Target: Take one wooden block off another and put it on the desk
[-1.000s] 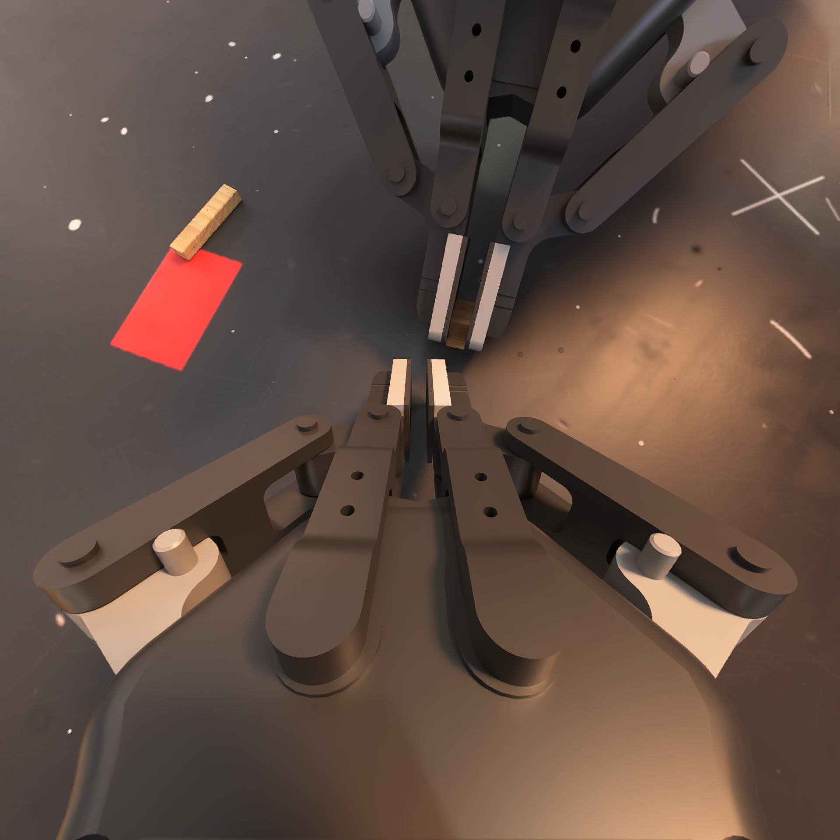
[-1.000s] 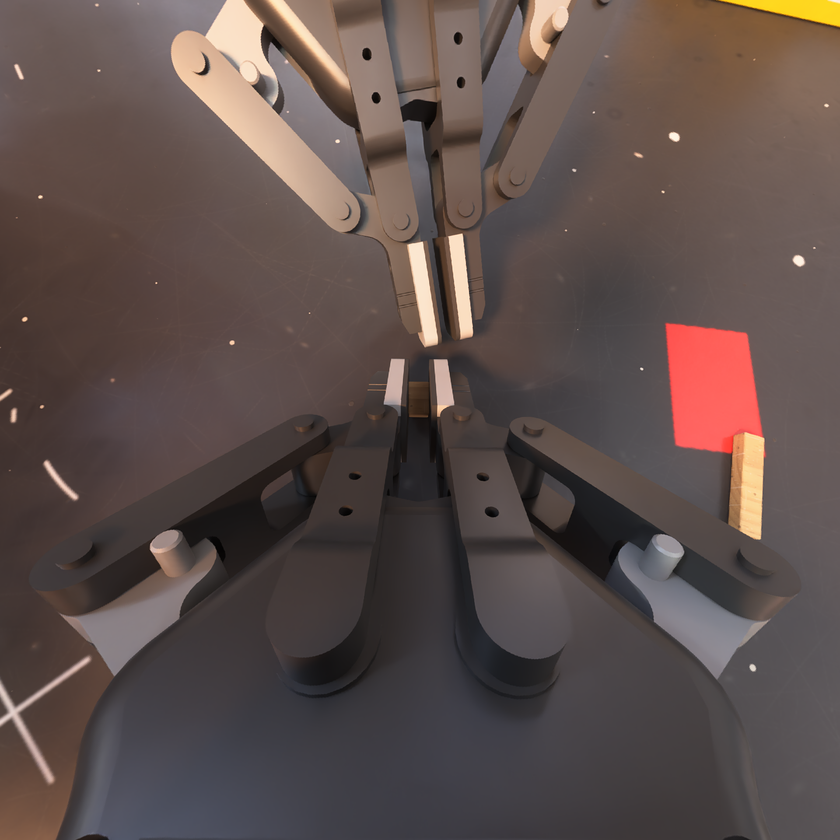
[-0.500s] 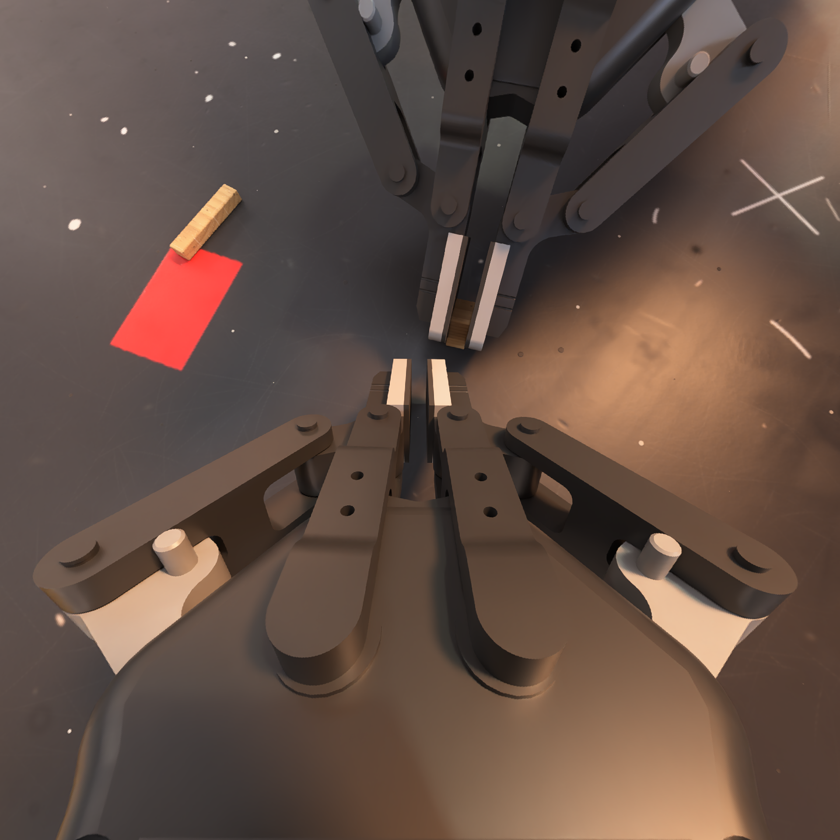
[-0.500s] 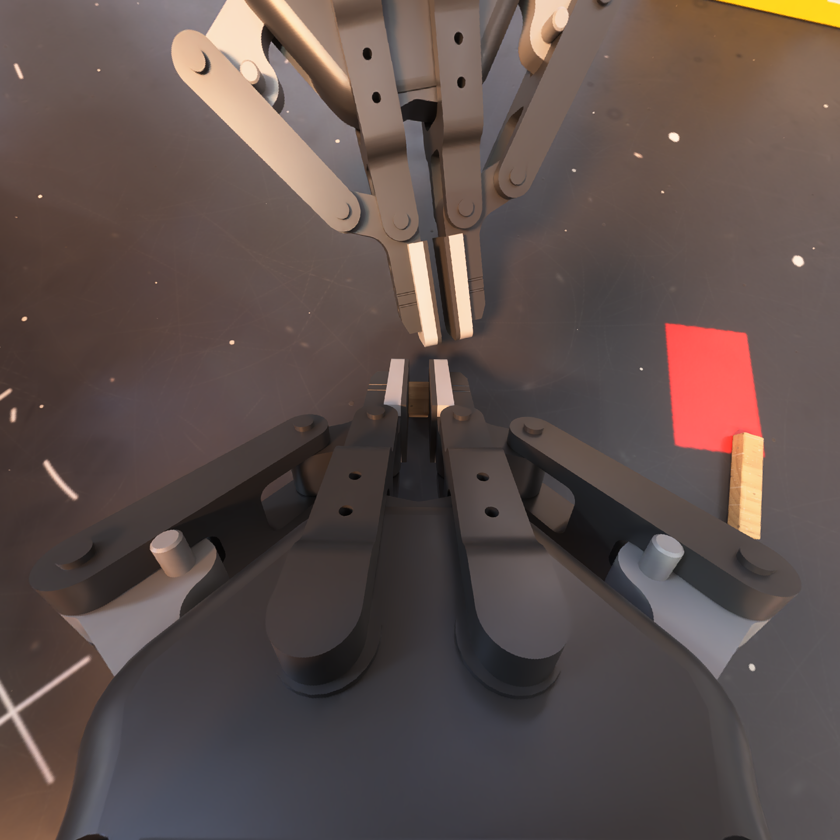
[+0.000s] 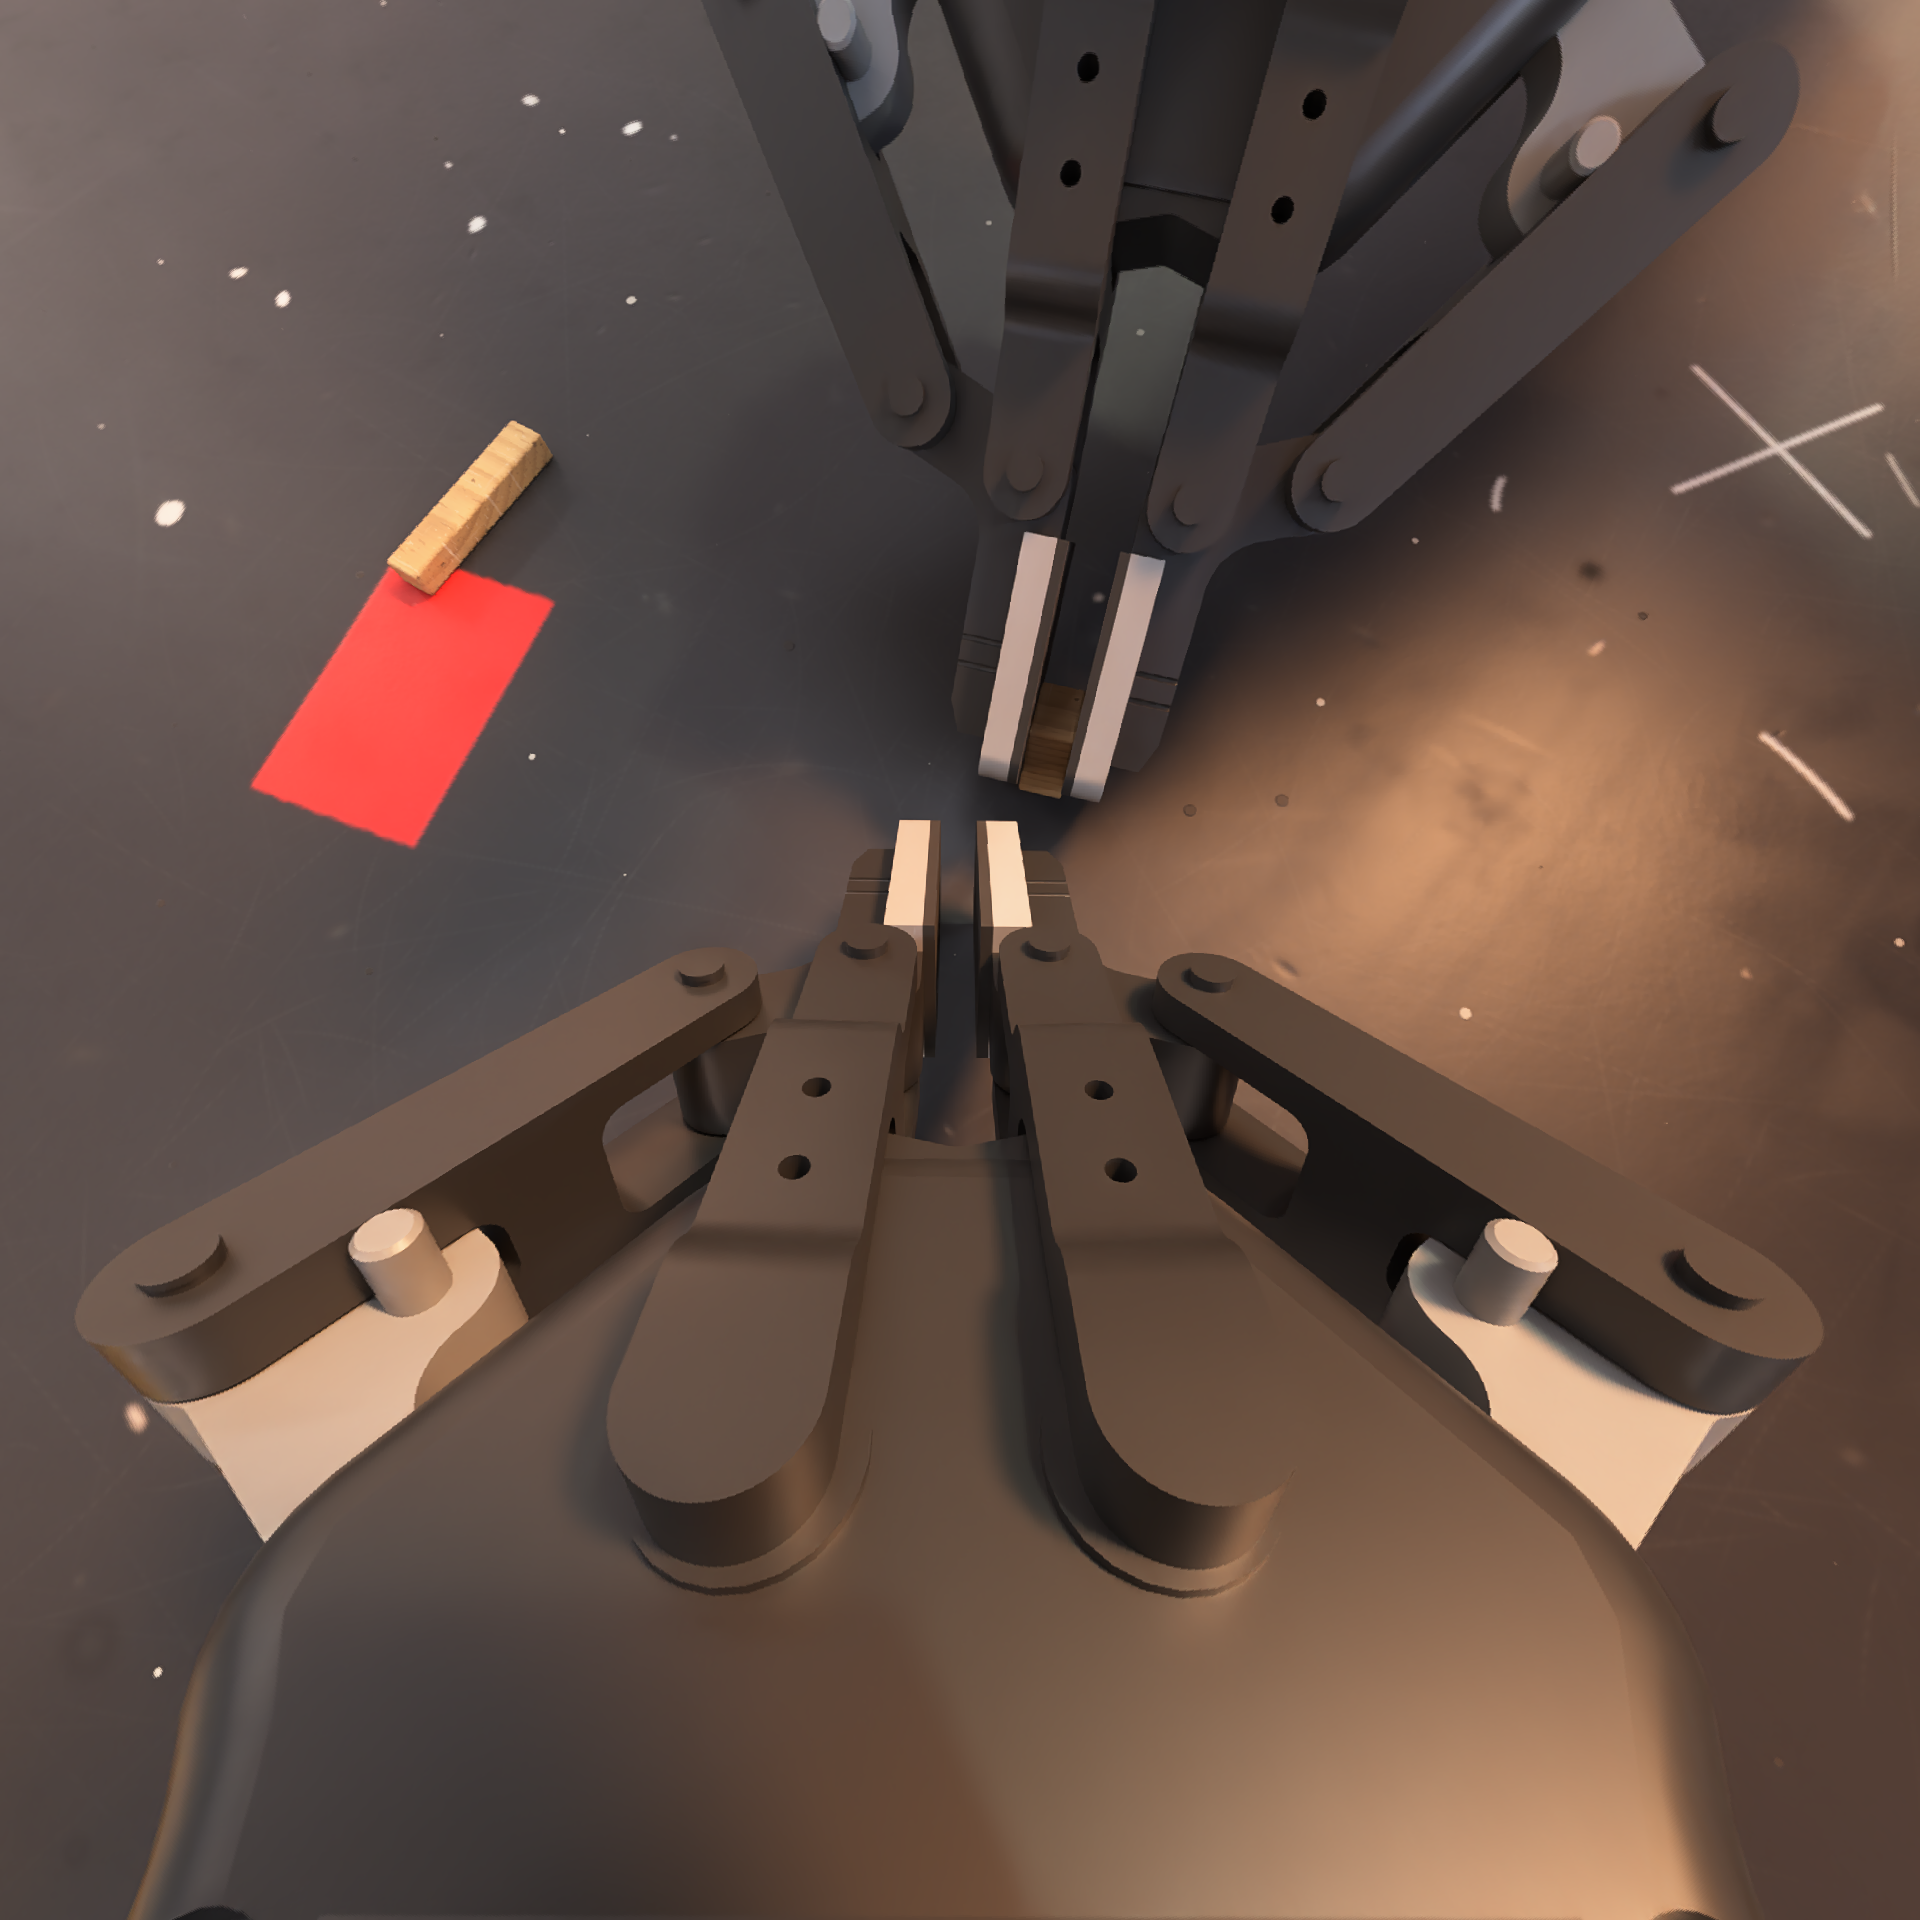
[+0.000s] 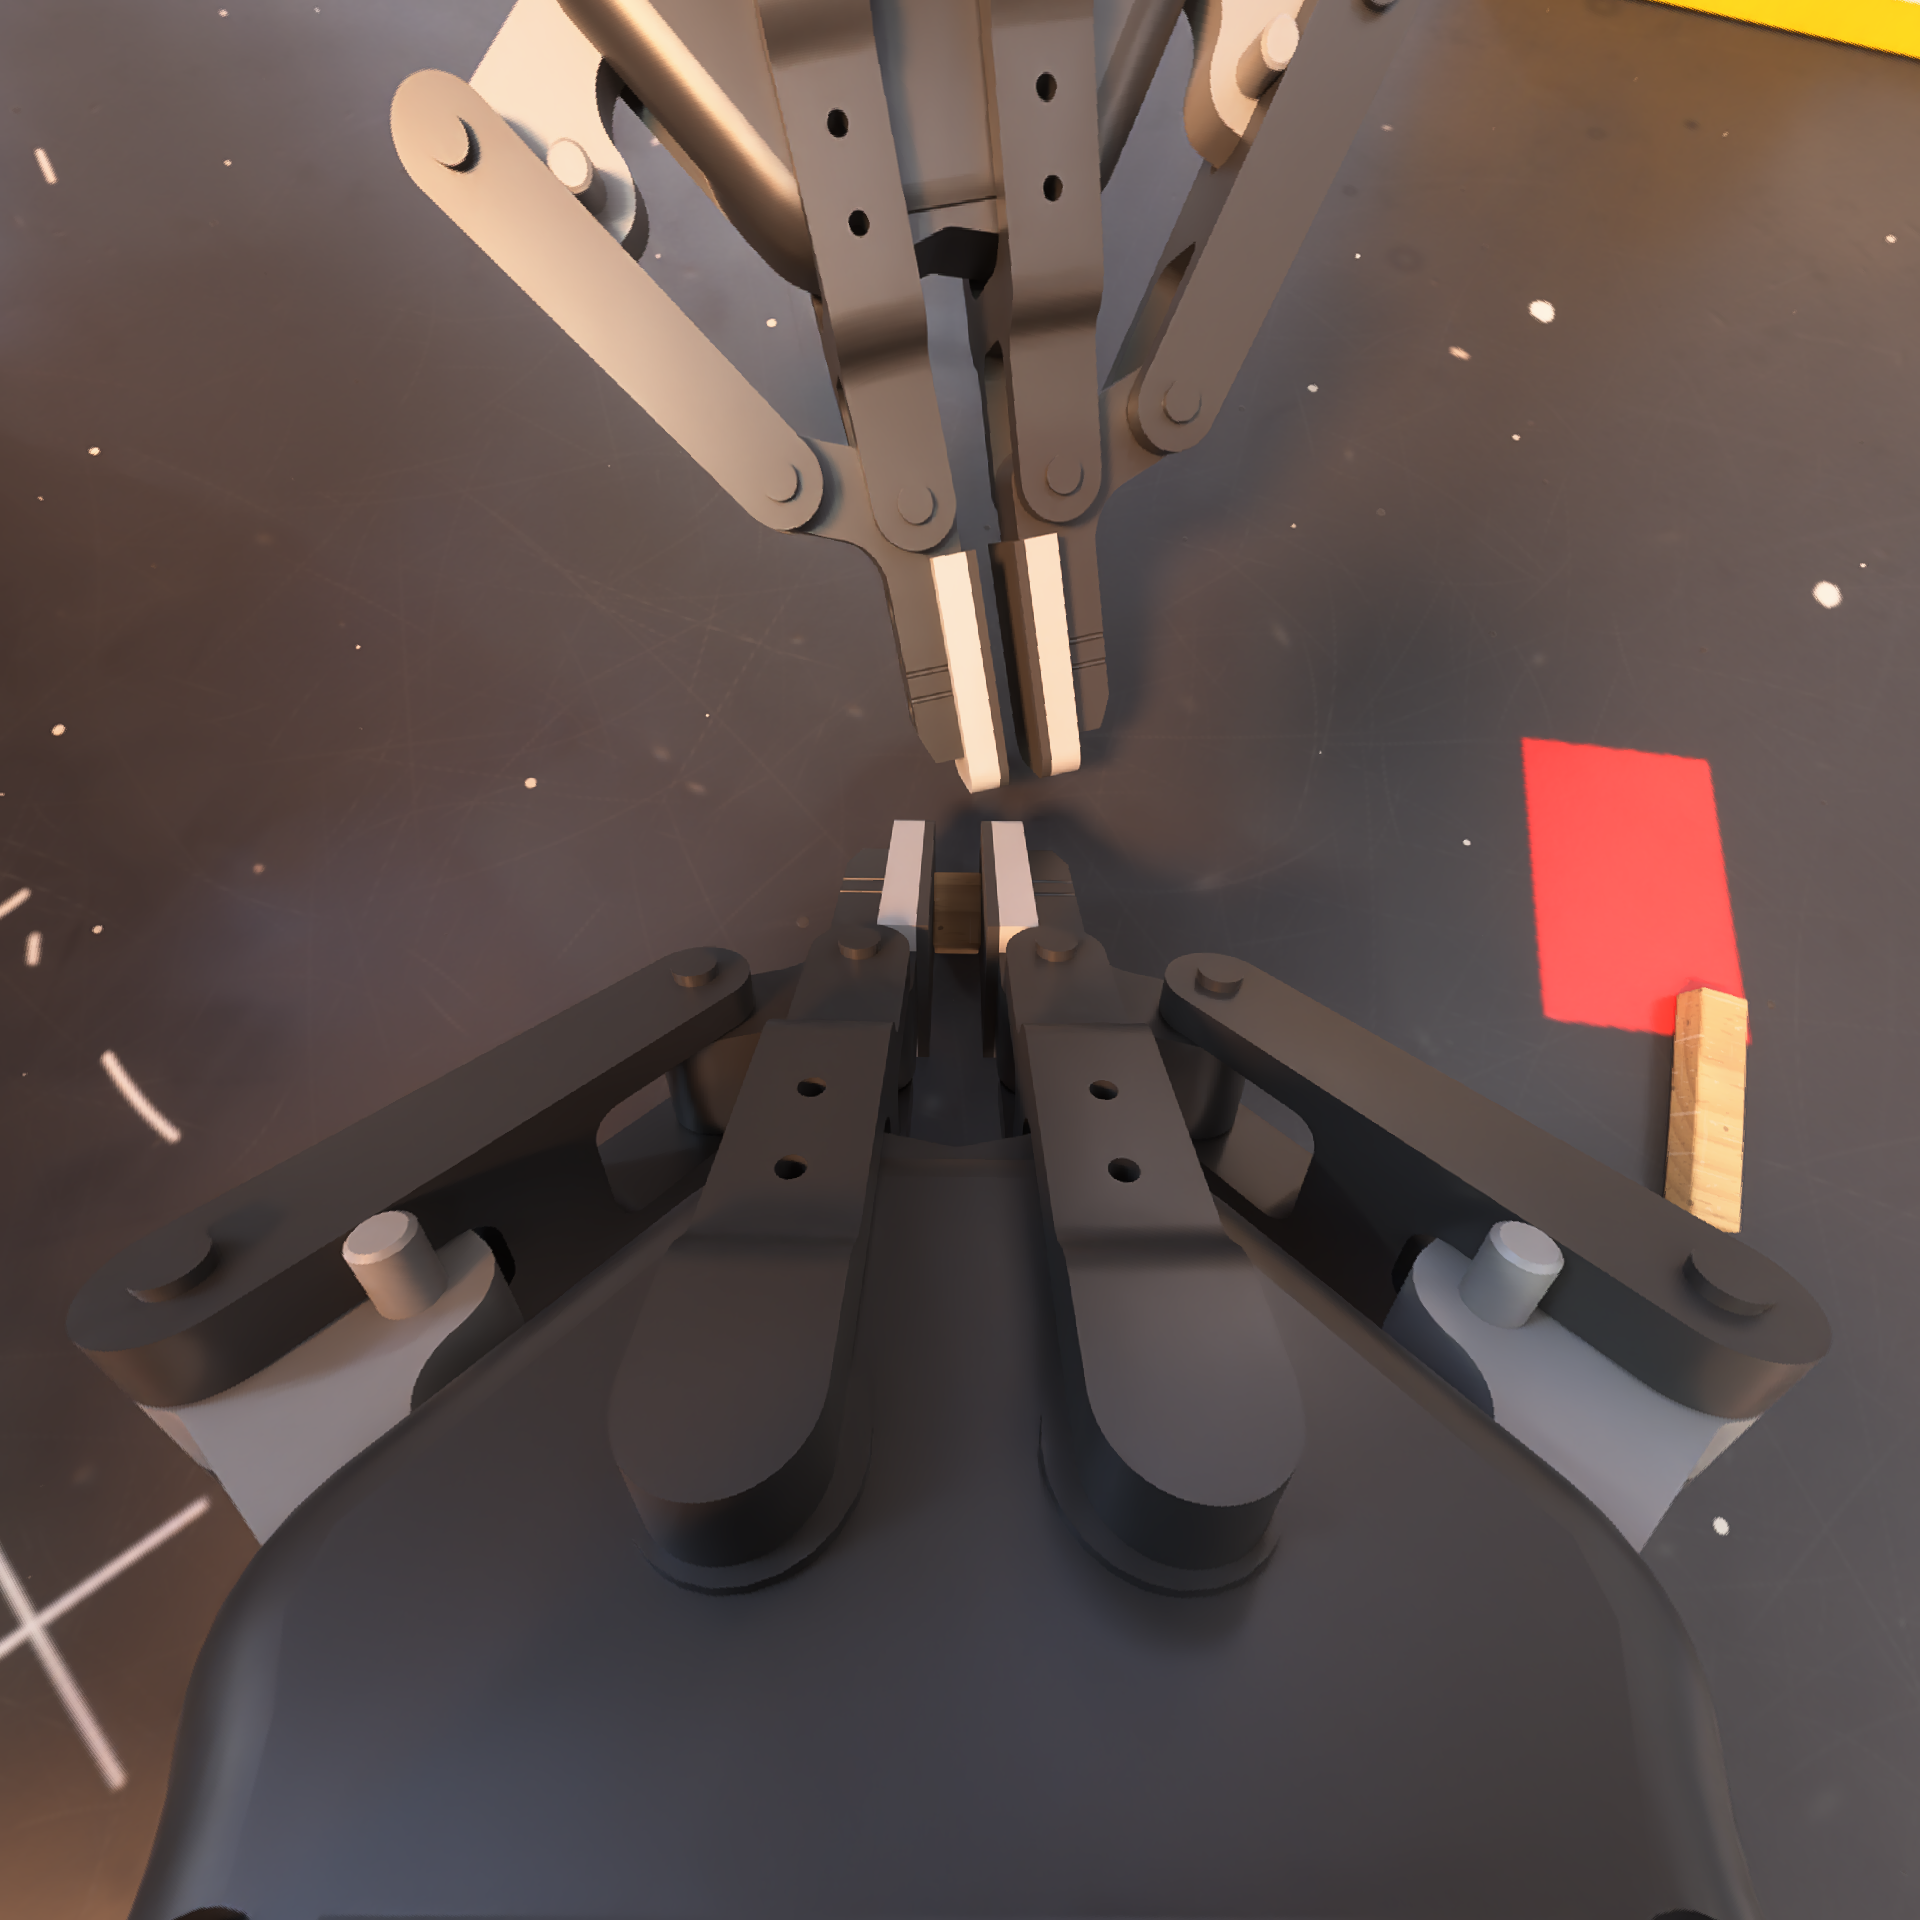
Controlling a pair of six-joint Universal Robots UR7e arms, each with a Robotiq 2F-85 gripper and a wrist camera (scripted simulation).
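Observation:
My right gripper (image 6: pixel 956 883) is shut on a small wooden block (image 6: pixel 956 914), held just above the dark desk (image 6: pixel 416 623). The block also shows between its pads in the left wrist view (image 5: pixel 1049 738). My left gripper (image 5: pixel 956 873) faces it tip to tip, a short gap away. Its jaws are shut with only a thin slit between them and nothing in it. A second wooden block (image 5: pixel 470 506) lies flat on the desk, off to the side. One of its ends touches a red rectangle (image 5: pixel 405 707). This block also shows in the right wrist view (image 6: pixel 1709 1107).
The red rectangle (image 6: pixel 1626 883) is a flat patch on the desk. White scratch marks and a cross (image 5: pixel 1777 447) mark the surface. A yellow strip (image 6: pixel 1787 8) runs along the far edge in the right wrist view.

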